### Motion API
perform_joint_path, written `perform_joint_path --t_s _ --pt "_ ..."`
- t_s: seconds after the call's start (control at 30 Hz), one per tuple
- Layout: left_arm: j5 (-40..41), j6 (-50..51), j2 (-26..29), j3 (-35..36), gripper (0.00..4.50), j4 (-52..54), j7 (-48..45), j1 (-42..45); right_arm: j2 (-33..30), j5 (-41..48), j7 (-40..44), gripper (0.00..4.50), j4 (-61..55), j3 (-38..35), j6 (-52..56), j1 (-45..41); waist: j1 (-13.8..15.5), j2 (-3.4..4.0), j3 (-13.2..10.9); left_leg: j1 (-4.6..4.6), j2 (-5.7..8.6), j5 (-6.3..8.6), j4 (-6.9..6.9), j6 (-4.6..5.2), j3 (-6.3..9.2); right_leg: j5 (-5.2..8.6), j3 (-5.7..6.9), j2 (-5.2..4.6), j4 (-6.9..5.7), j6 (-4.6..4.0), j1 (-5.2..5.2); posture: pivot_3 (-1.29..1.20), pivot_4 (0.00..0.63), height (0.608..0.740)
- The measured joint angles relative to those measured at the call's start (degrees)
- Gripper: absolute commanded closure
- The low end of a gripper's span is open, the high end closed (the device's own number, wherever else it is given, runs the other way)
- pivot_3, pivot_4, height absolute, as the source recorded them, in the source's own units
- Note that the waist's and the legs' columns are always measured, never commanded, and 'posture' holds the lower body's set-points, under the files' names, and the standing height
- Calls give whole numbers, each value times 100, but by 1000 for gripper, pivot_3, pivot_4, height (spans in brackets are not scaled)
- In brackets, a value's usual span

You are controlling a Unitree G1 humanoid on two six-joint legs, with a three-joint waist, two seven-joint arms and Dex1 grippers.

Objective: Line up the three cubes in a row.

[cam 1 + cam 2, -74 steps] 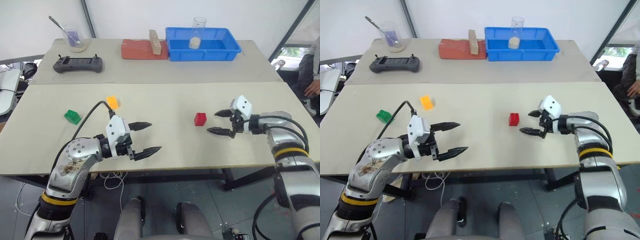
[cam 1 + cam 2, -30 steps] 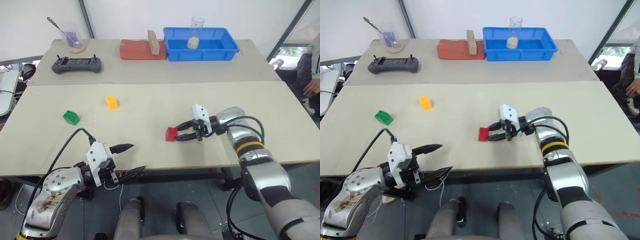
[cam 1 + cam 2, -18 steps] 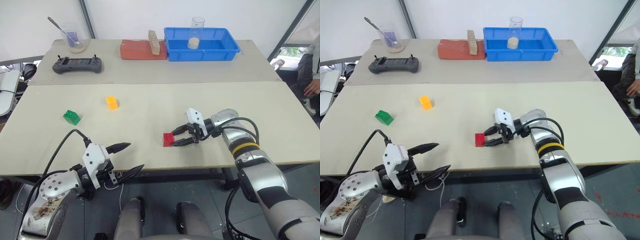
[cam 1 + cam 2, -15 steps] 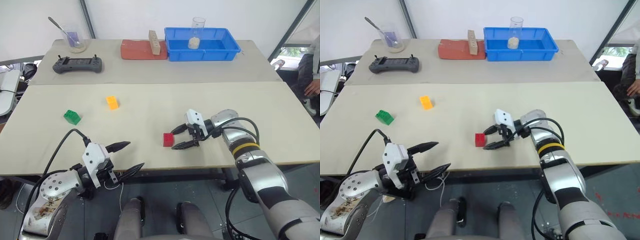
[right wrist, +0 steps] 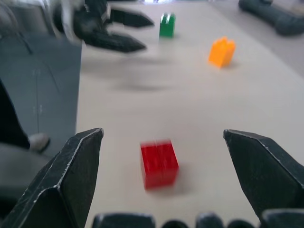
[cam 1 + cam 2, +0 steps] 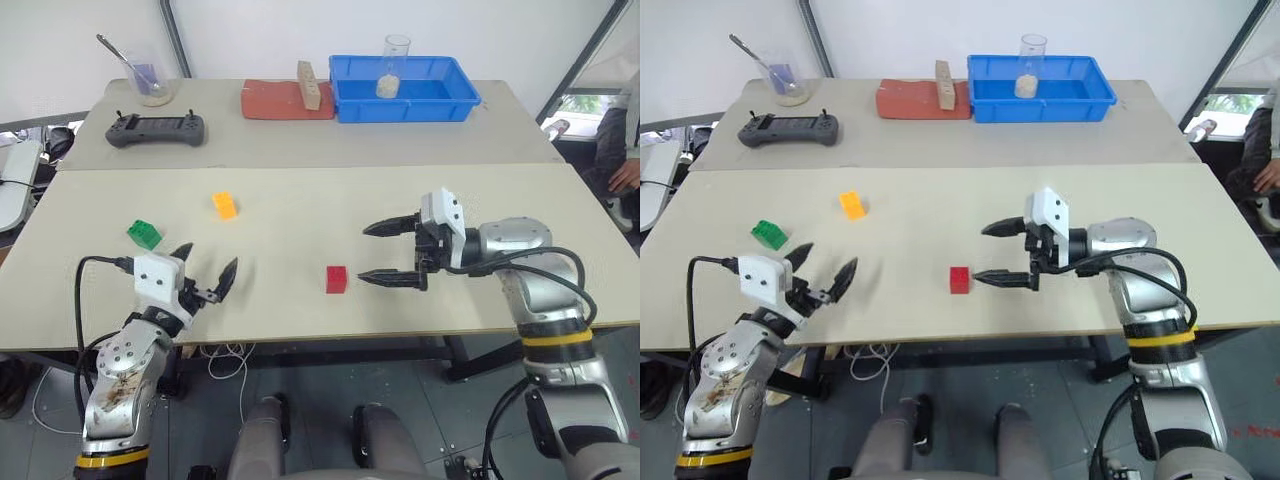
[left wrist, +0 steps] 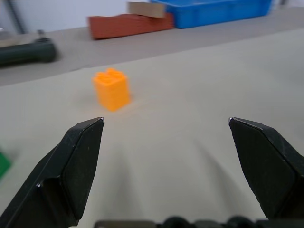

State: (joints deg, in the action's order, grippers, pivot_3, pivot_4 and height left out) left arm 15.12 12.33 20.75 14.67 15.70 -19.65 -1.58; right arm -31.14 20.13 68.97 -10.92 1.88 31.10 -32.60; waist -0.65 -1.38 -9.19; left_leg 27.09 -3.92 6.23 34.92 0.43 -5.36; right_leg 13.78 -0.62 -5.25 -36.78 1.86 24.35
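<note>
The red cube (image 6: 336, 279) sits alone on the table (image 6: 300, 215), close to its near edge and about midway along it. The right gripper (image 6: 392, 252) hangs just beside it with its fingers spread wide and nothing between them. The green cube (image 6: 144, 234) lies toward the table's left edge, the orange-yellow cube (image 6: 225, 205) a little further in and back. The left gripper (image 6: 205, 268) hovers over the near-left part of the table, close to the green cube, jaws wide apart and empty.
</note>
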Motion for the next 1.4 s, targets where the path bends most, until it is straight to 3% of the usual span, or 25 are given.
perform_joint_path --t_s 0.13,0.33,0.83,1.03,1.3,1.4 --pt "-301 -147 -40 351 0 -762 673 415 145 516 -883 21 -1183 -46 1041 8 10 -4 1 1 0 0 1 0 3 5 5 -1 1 -8 -1 0 150 740" --pt "-601 -236 -83 571 0 -1513 1294 999 244 824 -1534 21 -1556 -12 1501 -42 98 -6 2 12 8 0 6 0 -4 6 7 -11 17 -12 -3 0 150 740" --pt "-783 -264 -491 568 0 -2611 2034 1802 -38 1044 -1799 21 -1552 3 1516 -91 132 -13 2 16 5 0 7 0 -3 -13 9 -6 18 21 -3 0 150 740" --pt "-681 -199 -865 619 0 -3062 2545 2341 -85 1046 -1862 21 -1544 20 1516 -94 133 -16 1 17 6 -1 14 2 2 -17 10 -3 18 27 -7 0 150 740" --pt "-826 -207 -959 615 0 -3570 3313 2797 -149 1092 -1899 21 -1538 17 1513 -107 132 -17 1 17 7 -1 14 2 4 -17 10 0 16 28 -6 0 150 740" --pt "-840 -220 -948 652 0 -3717 3478 2902 -5 1303 -1963 21 -1415 -71 1515 -539 114 -16 1 16 7 -1 13 2 4 -17 7 1 8 29 -1 0 150 740"
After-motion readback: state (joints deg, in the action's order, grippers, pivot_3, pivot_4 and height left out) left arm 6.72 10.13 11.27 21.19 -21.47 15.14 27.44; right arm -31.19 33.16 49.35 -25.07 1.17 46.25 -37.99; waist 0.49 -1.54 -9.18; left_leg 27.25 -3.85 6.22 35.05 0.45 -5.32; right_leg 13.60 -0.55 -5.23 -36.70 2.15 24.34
